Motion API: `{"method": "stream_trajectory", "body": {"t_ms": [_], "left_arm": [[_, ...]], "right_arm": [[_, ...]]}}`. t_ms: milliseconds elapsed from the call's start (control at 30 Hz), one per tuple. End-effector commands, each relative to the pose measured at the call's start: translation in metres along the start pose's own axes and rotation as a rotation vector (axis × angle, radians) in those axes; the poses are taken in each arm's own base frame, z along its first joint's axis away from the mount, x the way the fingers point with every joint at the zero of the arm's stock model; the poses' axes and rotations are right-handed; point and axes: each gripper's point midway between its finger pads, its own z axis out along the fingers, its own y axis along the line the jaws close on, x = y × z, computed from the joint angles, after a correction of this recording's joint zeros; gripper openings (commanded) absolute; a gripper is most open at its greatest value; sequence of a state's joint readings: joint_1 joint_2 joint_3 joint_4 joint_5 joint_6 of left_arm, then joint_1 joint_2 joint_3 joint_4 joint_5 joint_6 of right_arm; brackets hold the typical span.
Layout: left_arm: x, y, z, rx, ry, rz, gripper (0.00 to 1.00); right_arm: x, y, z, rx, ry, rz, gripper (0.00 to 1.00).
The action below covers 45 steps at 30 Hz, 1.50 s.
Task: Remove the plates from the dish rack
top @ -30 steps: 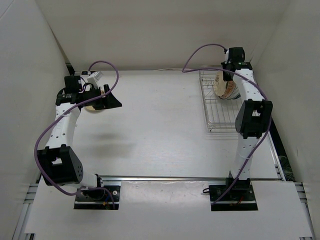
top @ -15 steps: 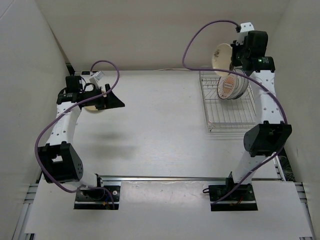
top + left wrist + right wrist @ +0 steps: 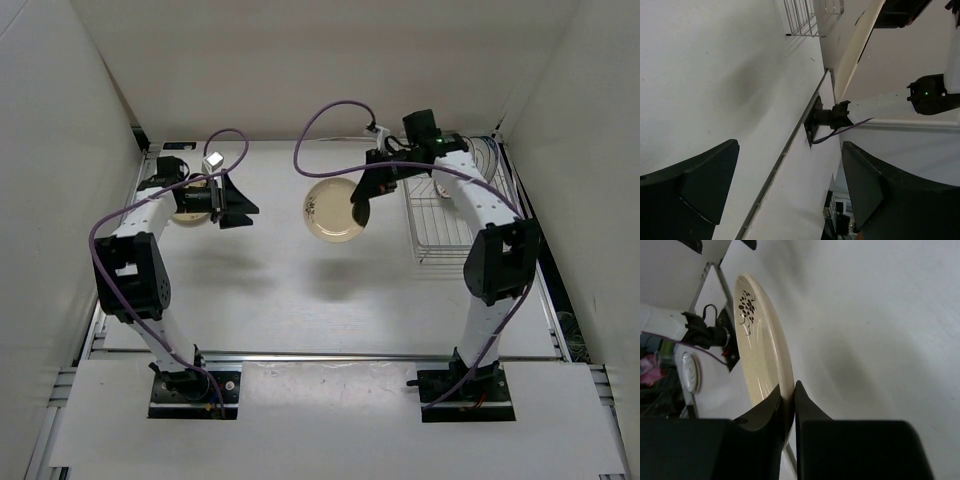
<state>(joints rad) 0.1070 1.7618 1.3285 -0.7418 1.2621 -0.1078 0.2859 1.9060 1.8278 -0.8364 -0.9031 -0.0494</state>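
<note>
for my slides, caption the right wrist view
Right gripper pinching the rim of a cream plate with a dark floral sprig, over the white table

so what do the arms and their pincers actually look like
The left arm and right arm are white tubular links with chunky black joint housings. A purple cable loops loosely along each. The left pincer and right pincer are black, with broad wedge-shaped fingers. A small green light glows near the right wrist.

Bright even light, plate (image 3: 333, 210) casting soft shadow on table (image 3: 250, 320) (wrist-view foregrounds dark, blurred)
</note>
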Motion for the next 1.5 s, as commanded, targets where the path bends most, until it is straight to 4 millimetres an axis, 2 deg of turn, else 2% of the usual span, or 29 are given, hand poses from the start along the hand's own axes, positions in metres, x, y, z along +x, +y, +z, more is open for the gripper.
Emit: {"method": "stream_trajectory", "body": {"t_ms": [0, 67, 100, 133, 167, 233, 333, 467, 533, 767, 833, 867, 1000, 1100, 1133, 1167, 1233, 1300, 1400, 1467], "left_arm": [[-0.006, -0.030, 0.006, 0.074, 0.019, 0.082, 0.94], [-0.006, -0.025, 0.012, 0.063, 0.031, 0.075, 0.92], [-0.006, -0.029, 0.015, 0.067, 0.039, 0.086, 0.91], [-0.006, -0.023, 0.016, 0.057, 0.040, 0.087, 0.91], [-0.006, -0.027, 0.018, 0.060, 0.046, 0.098, 0.89], [-0.007, -0.020, 0.020, 0.039, 0.046, 0.089, 0.86], [-0.007, -0.013, 0.021, 0.018, 0.046, 0.080, 0.81], [-0.005, -0.007, 0.021, -0.002, 0.047, 0.080, 0.71], [-0.005, -0.002, 0.022, -0.015, 0.048, 0.071, 0.65], [0.006, 0.003, 0.042, -0.017, 0.106, 0.069, 0.53], [0.009, 0.001, 0.045, -0.014, 0.115, 0.072, 0.43], [0.009, 0.005, 0.046, -0.023, 0.118, 0.064, 0.32], [0.007, 0.008, 0.047, -0.033, 0.117, 0.065, 0.11], [0.007, 0.011, 0.048, -0.035, 0.120, 0.035, 0.11], [0.004, 0.010, 0.048, -0.046, 0.115, 0.026, 0.11], [0.002, 0.014, 0.049, -0.062, 0.113, 0.008, 0.11], [-0.002, 0.025, 0.051, -0.121, 0.095, -0.049, 0.11], [-0.008, 0.034, 0.055, -0.141, 0.083, -0.097, 0.11], [-0.020, 0.053, 0.063, -0.185, 0.061, -0.182, 0.11], [-0.030, 0.070, 0.059, -0.230, 0.018, -0.253, 0.11]], "right_arm": [[0.003, 0.030, 0.016, -0.162, 0.026, 0.012, 0.00], [0.006, 0.029, 0.036, -0.183, 0.060, 0.019, 0.00], [0.005, 0.026, 0.045, -0.190, 0.071, 0.029, 0.00], [0.006, 0.031, 0.054, -0.211, 0.082, 0.015, 0.00], [0.007, 0.031, 0.060, -0.216, 0.094, 0.028, 0.00], [0.002, 0.028, 0.070, -0.231, 0.092, 0.023, 0.00], [0.004, 0.033, 0.088, -0.263, 0.115, 0.027, 0.00], [-0.005, 0.038, 0.095, -0.292, 0.107, 0.026, 0.00], [-0.004, 0.035, 0.104, -0.296, 0.116, 0.034, 0.00], [-0.010, 0.039, 0.116, -0.311, 0.114, 0.005, 0.00], [-0.006, 0.039, 0.121, -0.315, 0.125, 0.009, 0.00], [-0.006, 0.039, 0.121, -0.315, 0.125, 0.009, 0.00], [-0.008, 0.037, 0.123, -0.316, 0.120, 0.001, 0.00], [-0.010, 0.035, 0.123, -0.287, 0.118, 0.009, 0.01], [-0.008, 0.028, 0.125, -0.248, 0.121, 0.019, 0.28], [-0.011, 0.019, 0.124, -0.166, 0.110, 0.014, 0.44], [-0.010, 0.010, 0.117, -0.109, 0.105, 0.022, 0.59], [-0.013, 0.004, 0.099, -0.069, 0.084, 0.038, 0.64], [-0.008, -0.001, 0.071, -0.039, 0.062, 0.069, 0.65], [-0.006, -0.005, 0.050, -0.010, 0.041, 0.071, 0.65]]}}
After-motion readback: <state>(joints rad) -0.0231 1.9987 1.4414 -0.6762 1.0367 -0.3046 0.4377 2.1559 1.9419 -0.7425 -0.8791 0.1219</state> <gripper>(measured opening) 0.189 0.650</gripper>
